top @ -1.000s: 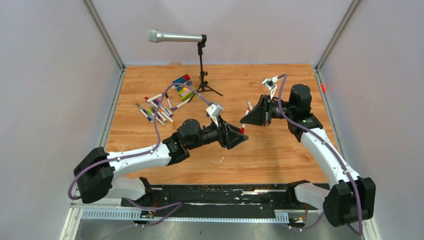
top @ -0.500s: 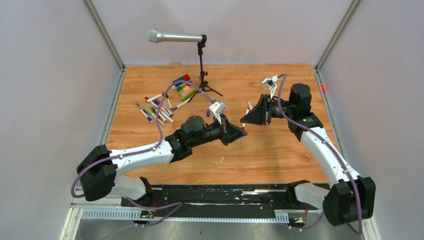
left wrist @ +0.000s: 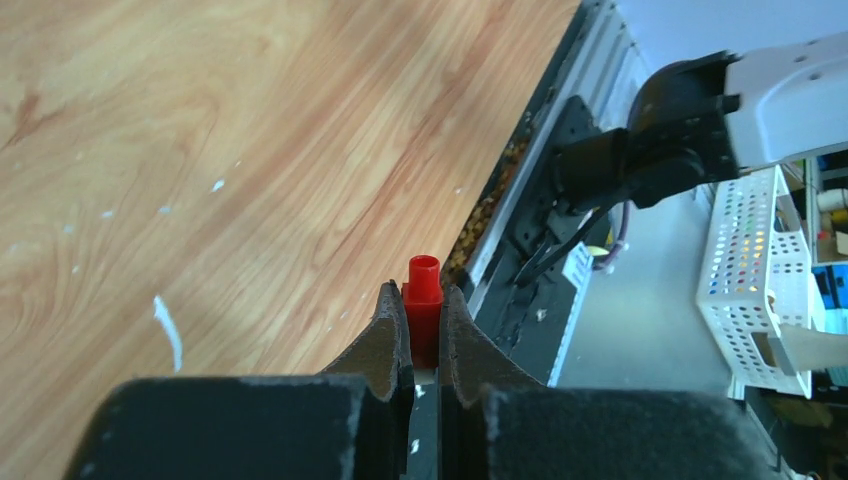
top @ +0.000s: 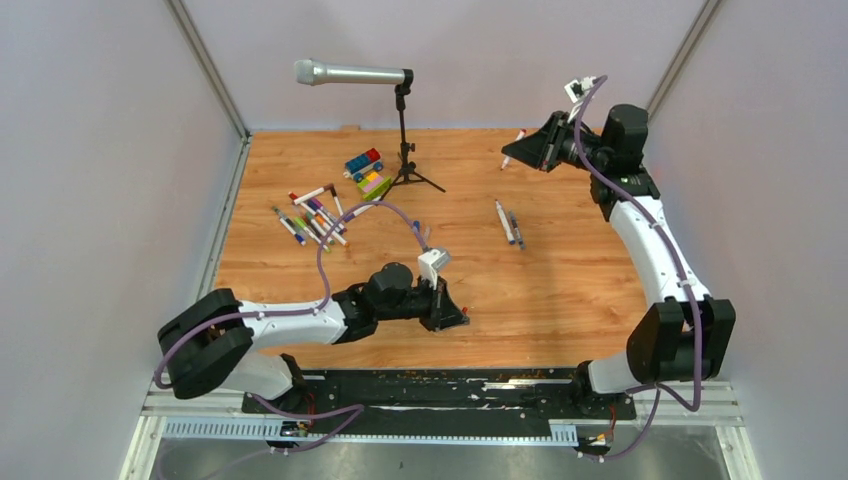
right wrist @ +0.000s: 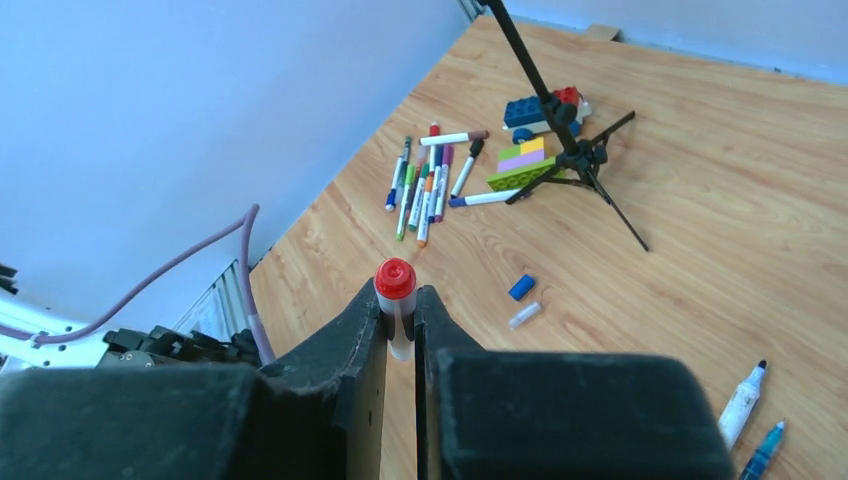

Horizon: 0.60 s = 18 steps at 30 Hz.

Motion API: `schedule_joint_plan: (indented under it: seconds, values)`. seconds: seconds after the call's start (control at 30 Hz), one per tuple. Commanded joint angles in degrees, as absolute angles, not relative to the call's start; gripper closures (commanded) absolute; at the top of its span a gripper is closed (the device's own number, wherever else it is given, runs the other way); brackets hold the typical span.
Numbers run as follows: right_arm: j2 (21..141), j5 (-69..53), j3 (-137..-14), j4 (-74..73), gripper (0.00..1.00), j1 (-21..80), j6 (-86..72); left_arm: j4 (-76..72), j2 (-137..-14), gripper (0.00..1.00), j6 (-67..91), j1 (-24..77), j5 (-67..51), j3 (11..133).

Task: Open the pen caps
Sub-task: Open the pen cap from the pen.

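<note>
The left gripper (left wrist: 423,312) sits low over the near part of the table (top: 570,290), close to its front edge. Its fingers press in on a red cap (left wrist: 424,278); the cap stands out past the fingertips, open mouth forward, off its pen; whether it touches the wood I cannot tell.

The right gripper (right wrist: 398,305) is raised over the far right corner of the table, well apart from the left one. Its fingers pinch a pen (right wrist: 395,280) by the white barrel, and a rounded red end stands above the fingertips; in the wrist view this looks more like the pen's butt end than a cap, though that is not certain.

A heap of pens (top: 312,215) lies on the far left of the table, coloured ends showing. Toy blocks (top: 366,172) lie just beside it, next to the feet of a microphone stand (top: 405,150). Two more pens (top: 510,224) lie side by side right of the middle. A loose blue cap (right wrist: 521,287) lies on bare wood near the stand's feet, with a small pale piece (right wrist: 525,316) just beside it.
</note>
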State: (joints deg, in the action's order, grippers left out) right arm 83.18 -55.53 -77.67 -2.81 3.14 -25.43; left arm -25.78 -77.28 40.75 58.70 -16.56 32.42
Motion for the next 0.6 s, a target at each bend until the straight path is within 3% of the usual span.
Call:
schedule_joint_plan:
  seconds: [0.0, 0.23, 0.57]
  values:
    - [80.6, -48.5, -72.0, 0.5, 1.0, 3.0, -23.4, -27.7, -73.0, 1.0, 41.2, 58.4, -15.0, 31.4]
    - [79.4, -40.1, -62.4, -8.1, 1.0, -1.6, -8.1, -19.0, -68.1, 1.0, 37.1, 58.3, -7.2, 32.3]
    - [87.9, -32.2, -64.6, -20.7, 0.97, -2.1, 7.3, -9.8, -64.4, 1.0, 33.6, 56.1, -0.1, 34.7]
